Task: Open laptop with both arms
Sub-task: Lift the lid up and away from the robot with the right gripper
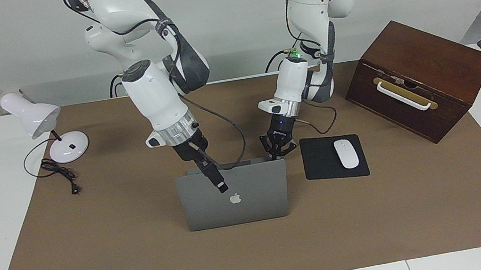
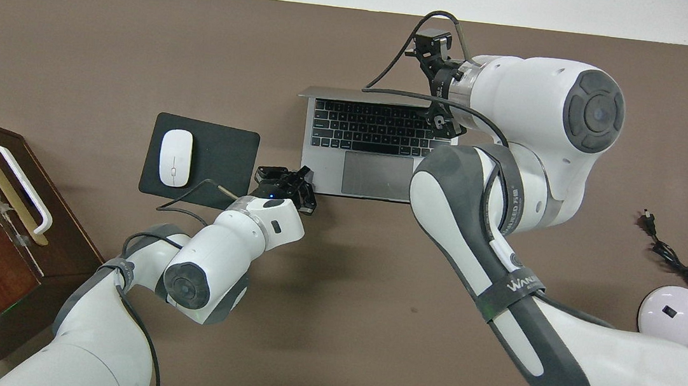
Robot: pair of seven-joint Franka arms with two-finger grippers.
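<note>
The silver-grey laptop point(image 1: 251, 205) stands open in the middle of the brown mat, its lid upright with the apple logo showing in the facing view. The overhead view shows its keyboard deck point(image 2: 321, 165) and dark trackpad. My right gripper point(image 1: 218, 182) reaches over the lid's top edge, with a black finger lying down the lid's outer face; in the overhead view it point(image 2: 431, 41) shows just past that edge. My left gripper point(image 1: 279, 149) is low at the deck's corner nearest the robots, toward the left arm's end, fingers spread; it also shows in the overhead view point(image 2: 286, 180).
A black mouse pad point(image 1: 321, 163) with a white mouse point(image 1: 346, 153) lies beside the laptop, toward the left arm's end. A dark wooden box point(image 1: 422, 74) with a white handle stands past it. A white desk lamp point(image 1: 35, 119) and its cable point(image 1: 60, 174) sit at the right arm's end.
</note>
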